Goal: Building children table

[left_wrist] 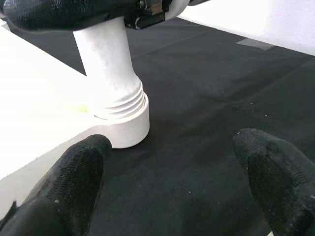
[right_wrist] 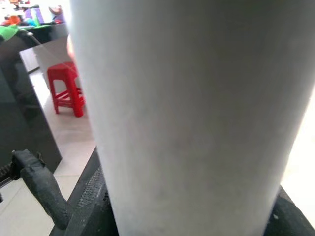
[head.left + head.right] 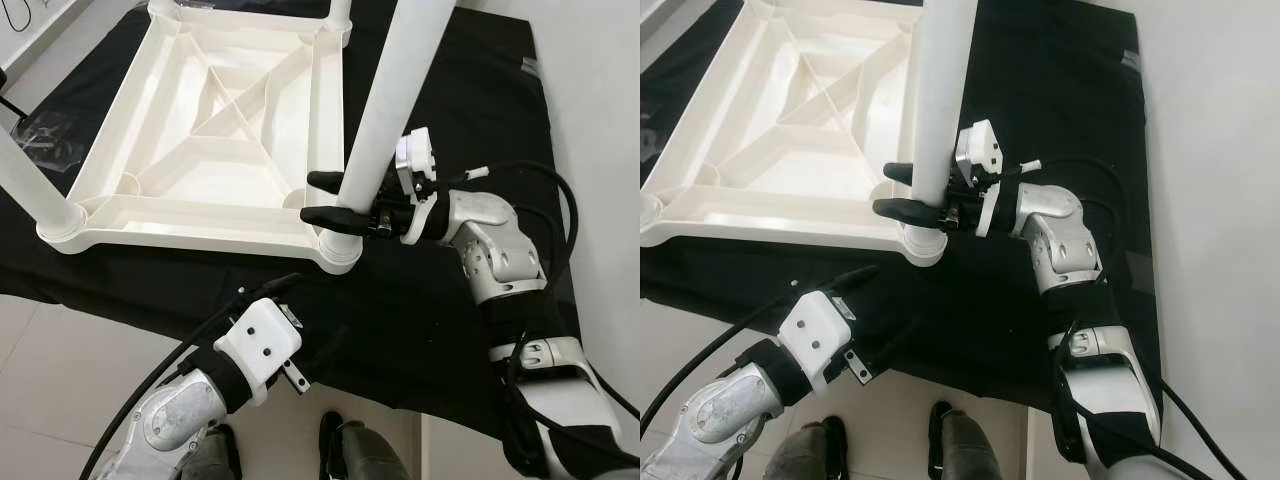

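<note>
Closest to the robot, a person's two feet stood on the pale floor at the edge of a black cloth. Just above them the left gripper hung low over the cloth with its two black fingers spread wide apart and nothing between them. It pointed at the near corner of the white table top, which lay upside down on the cloth with its crossed ribs showing. A round socket sat at that corner, and a white table leg stood straight up in it, with its screw rings still showing just above the socket. The right gripper reached in from the side and held this leg low down, one black finger on each side of it, squeezed tight. Farther off, another white leg stood at the table top's left corner. A clear plastic bag lay on the cloth beside it.
</note>
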`<state>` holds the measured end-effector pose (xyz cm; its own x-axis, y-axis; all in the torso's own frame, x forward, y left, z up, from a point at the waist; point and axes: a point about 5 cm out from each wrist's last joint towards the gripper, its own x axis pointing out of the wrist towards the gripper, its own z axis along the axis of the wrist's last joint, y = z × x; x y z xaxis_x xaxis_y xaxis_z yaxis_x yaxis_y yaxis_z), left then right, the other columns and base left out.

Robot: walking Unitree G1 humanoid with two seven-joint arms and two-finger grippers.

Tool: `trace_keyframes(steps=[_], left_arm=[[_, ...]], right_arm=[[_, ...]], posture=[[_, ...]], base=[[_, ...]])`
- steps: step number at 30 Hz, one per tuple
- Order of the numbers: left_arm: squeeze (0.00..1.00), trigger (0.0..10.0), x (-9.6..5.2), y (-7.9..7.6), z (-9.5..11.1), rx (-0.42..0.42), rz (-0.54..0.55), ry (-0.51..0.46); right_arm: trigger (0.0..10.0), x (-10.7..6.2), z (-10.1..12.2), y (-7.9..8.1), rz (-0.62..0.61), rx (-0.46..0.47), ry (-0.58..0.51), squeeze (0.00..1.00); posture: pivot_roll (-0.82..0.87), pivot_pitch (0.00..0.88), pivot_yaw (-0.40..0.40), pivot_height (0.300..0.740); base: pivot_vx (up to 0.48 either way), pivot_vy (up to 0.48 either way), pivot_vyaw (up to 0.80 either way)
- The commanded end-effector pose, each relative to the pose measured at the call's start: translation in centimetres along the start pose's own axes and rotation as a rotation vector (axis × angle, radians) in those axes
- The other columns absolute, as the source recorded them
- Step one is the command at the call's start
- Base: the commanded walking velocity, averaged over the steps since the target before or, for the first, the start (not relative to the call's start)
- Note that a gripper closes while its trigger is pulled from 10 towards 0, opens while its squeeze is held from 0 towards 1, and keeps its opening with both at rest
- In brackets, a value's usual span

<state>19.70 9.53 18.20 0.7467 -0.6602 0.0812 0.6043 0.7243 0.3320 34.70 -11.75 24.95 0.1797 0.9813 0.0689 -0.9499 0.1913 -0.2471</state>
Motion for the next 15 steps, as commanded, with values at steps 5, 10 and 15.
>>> trace_keyframes(steps=[5,10,15], left_arm=[[0.0,10.0,-0.1,-0.6,-0.5,-0.007,-0.029,0.034],[0.0,10.0,-0.2,-0.7,-0.6,-0.016,-0.034,0.037],[0.0,10.0,-0.5,-0.9,-0.7,-0.03,-0.045,0.042]], right_arm=[[0.0,-0.9,-0.9,-0.1,0.019,0.031,0.011,0.0],[0.0,-2.3,-2.2,0.7,-0.103,0.028,0.052,0.0],[0.0,-1.9,-5.4,1.9,-0.63,0.012,0.212,0.0]], posture=[[0.12,0.265,-0.13,0.74],[0.09,0.273,-0.129,0.74],[0.06,0.285,-0.123,0.74]], base=[[0.0,0.0,0.0],[0.0,0.0,0.0],[0.0,0.0,0.0]])
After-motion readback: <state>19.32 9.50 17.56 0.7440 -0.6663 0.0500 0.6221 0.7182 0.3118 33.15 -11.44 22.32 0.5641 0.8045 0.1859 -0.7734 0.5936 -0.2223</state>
